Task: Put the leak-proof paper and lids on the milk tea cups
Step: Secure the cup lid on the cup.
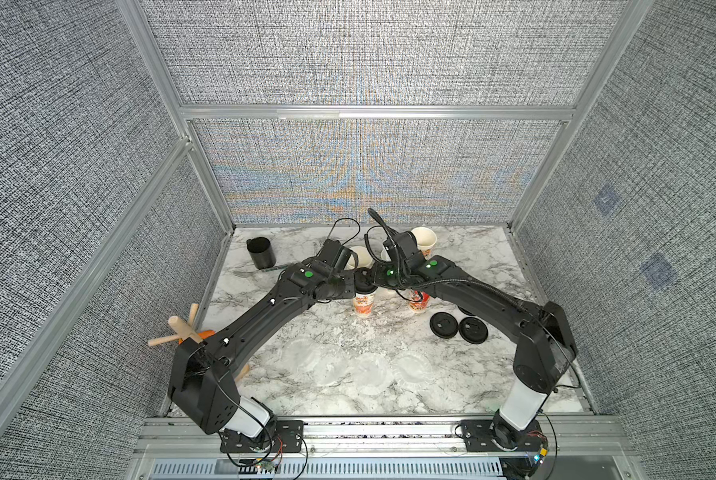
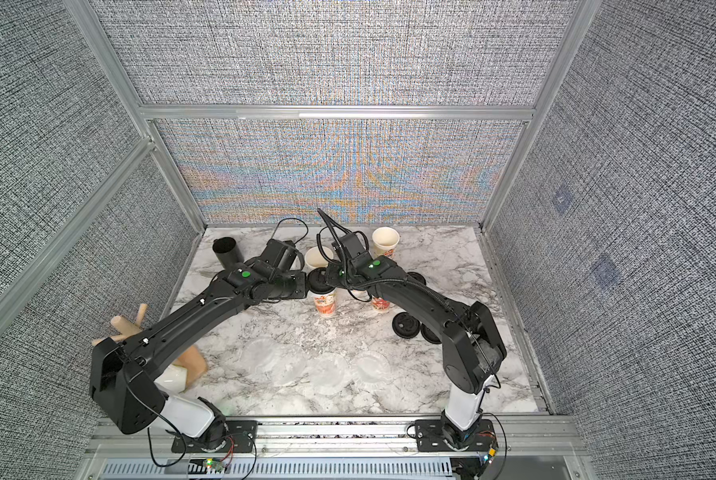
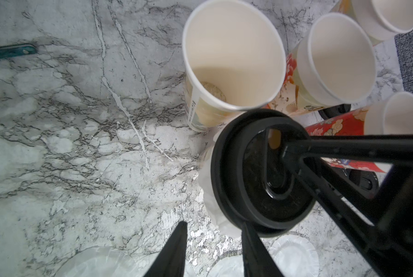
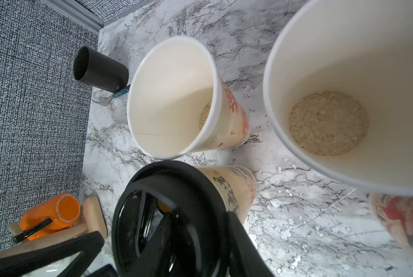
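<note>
In both top views a milk tea cup stands mid-table with a black lid on its mouth. Leak-proof paper sticks out from under the lid's rim. My right gripper is shut on the lid, one finger outside the rim and one across the top. My left gripper is open beside the lid; one fingertip touches the rim and leak-proof paper and marble show between the fingers. Open milk tea cups stand behind, another under my right arm. Several loose papers lie near the front.
Loose black lids lie at the right under my right forearm. A plain black cup and a fork sit at the back left. A wooden rack with an orange mug stands at the left edge.
</note>
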Controlling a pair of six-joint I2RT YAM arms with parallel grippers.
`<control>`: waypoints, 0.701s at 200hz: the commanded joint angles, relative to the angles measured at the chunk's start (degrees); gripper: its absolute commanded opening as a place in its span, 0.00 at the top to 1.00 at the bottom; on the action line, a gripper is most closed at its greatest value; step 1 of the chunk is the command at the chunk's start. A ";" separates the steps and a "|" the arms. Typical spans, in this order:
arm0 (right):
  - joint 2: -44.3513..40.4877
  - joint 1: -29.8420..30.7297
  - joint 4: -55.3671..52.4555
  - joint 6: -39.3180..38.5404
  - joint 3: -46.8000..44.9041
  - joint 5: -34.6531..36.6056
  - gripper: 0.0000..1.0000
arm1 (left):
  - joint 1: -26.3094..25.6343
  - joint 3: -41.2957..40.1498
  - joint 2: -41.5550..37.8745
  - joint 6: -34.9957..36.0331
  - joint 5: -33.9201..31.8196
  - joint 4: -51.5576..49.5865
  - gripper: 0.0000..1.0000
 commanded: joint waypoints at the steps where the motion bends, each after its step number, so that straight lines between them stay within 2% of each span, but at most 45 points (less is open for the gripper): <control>1: 0.92 0.10 -10.97 -0.92 -1.06 2.25 0.64 | 0.13 -0.45 -0.47 -1.19 -0.09 2.91 0.60; 140: -0.46 0.18 -10.58 -1.05 -4.64 1.89 0.68 | 1.29 -3.95 1.90 -2.60 1.34 6.97 0.67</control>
